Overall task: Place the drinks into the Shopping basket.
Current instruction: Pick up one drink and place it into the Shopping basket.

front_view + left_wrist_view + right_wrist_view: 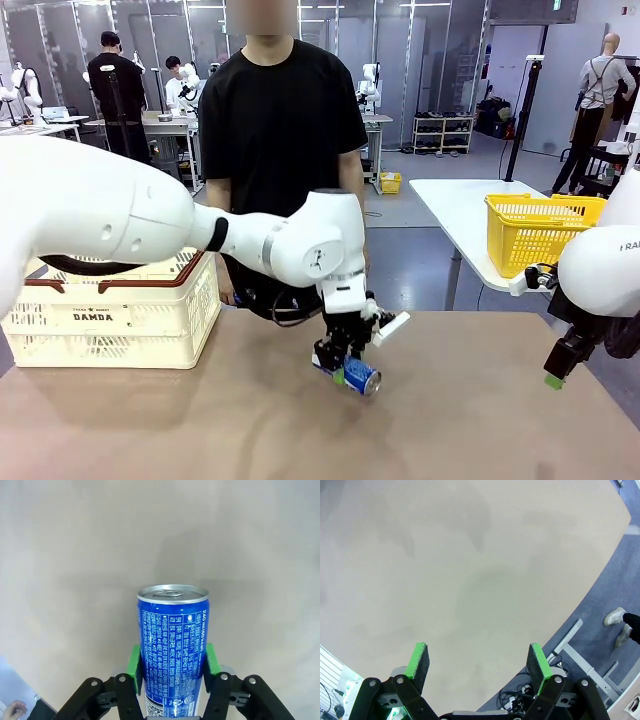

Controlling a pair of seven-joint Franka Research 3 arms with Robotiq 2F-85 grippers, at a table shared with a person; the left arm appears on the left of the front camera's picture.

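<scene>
Robotics laboratory hall: plain white worktables (452,205) stood on a grey-blue floor (410,262), tall grey partition panels (400,60) behind, people (115,85) occupied at further benches (165,126).

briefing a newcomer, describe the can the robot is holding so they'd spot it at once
Find the brown table, then the white left arm reaching across its middle. The left pincer there grips a slim can. Blue with white print and silver ends, it stands out from the cream basket at the left.
</scene>
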